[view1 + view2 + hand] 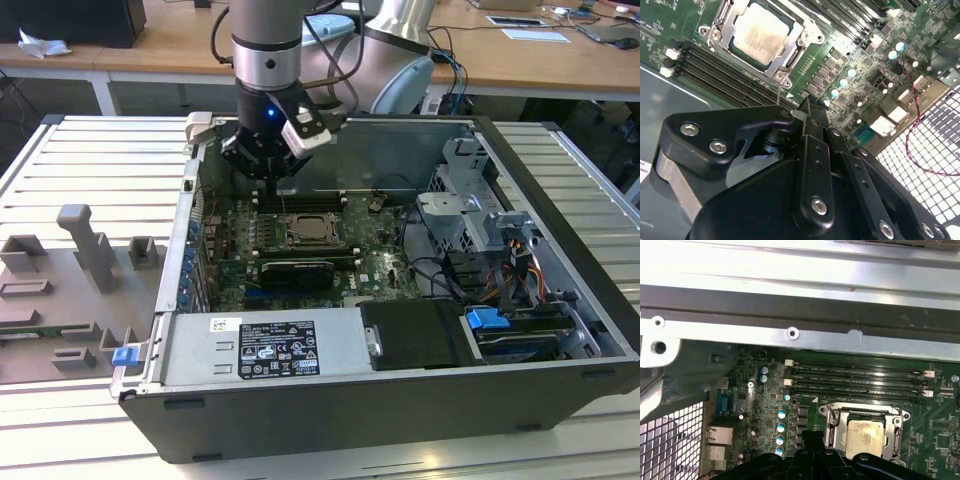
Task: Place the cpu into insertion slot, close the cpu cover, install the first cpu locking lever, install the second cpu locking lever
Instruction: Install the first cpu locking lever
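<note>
First, at the exterior view's left, grey plastic holders [90,250] stand on the slatted metal desk [60,150], and a small blue clip [124,355] lies near the corner of the open computer case [565,200]. Inside the case, at its front, is a grey power supply [270,345] with a label on top.

Further to the right, the arm comes down into the back part of the case, and the claw [278,185] hangs just above the green board, near the rear wall. The claw is closed. In the second wrist view a thin metal rod [778,92] rises from beside one corner of the cpu cover [725,22] towards the claw [807,106]; the claw does not hold it.

Just beside the claw, the cpu [762,32] already sits in the insertion slot [865,415], with its pale metal face up. The cpu cover lies flat around it, so the chip shows through the square opening. Long black memory slots [725,75] run between the cover and the claw. A long black card [295,272] lies in front of the socket.

At the exterior view's right stand a metal drive cage [470,210], bundles of cables and a blue tab [487,321]
</note>
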